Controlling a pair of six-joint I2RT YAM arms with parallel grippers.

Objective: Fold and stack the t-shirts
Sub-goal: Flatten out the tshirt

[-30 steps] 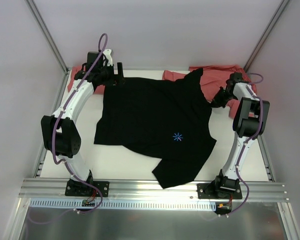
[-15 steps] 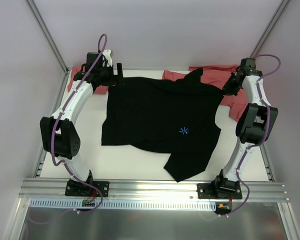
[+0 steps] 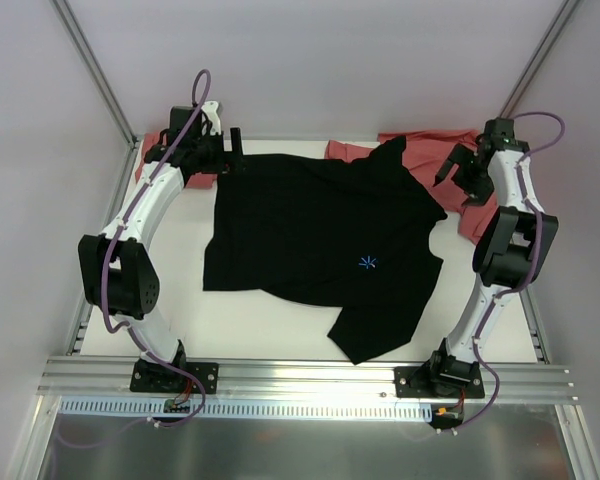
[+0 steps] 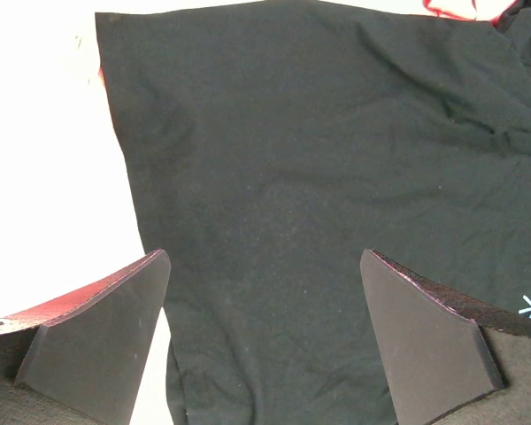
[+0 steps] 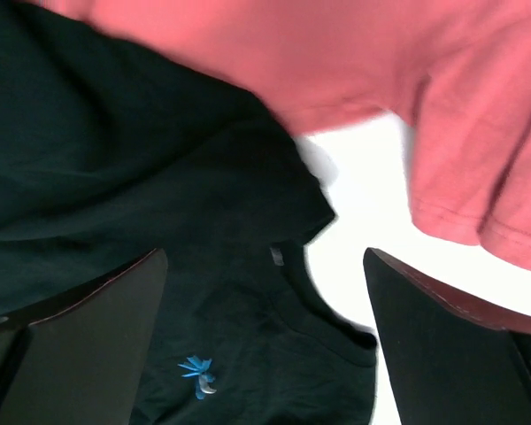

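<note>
Black t-shirt (image 3: 320,240) unfolded on white tabletop (image 3: 230,320), one sleeve trailing toward near edge. Long axis left to right: hem left, collar right. Left gripper (image 4: 264,254) over far hem corner, jaws wide, holding nothing. Right gripper (image 5: 265,254) by far sleeve, just off right side, jaws wide, empty. Each arm nearest its own side. Salmon t-shirts (image 3: 435,150) bunched along far edge. Pale walls around.
</note>
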